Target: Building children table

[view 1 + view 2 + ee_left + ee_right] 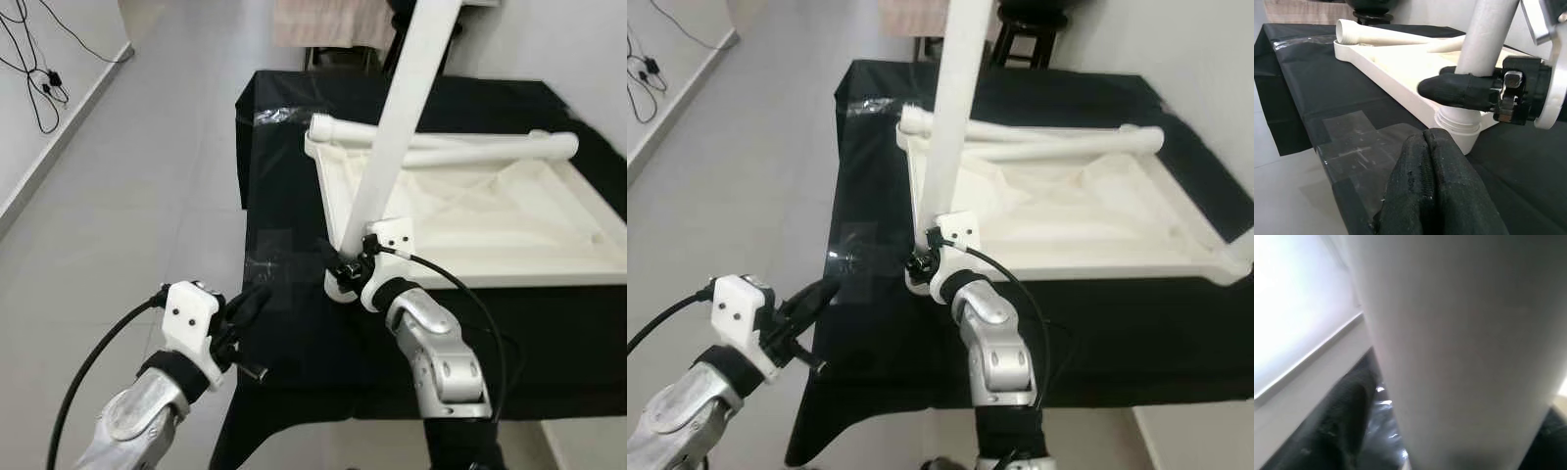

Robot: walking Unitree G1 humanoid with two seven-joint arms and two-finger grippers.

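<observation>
The white children's table top lies upside down on a black-covered table. One white table leg stands nearly upright in the corner socket nearest me. My right gripper is shut on this leg just above the socket; the leg looms close in the right wrist view. Two loose legs lie across the far side of the table top. My left gripper hovers at the black table's near left edge, its fingers pressed together with nothing in them, a short way from the socket.
Clear tape patches the black cloth near the corner. Grey floor opens to the left, with cables by the wall. A dark stool stands behind the table.
</observation>
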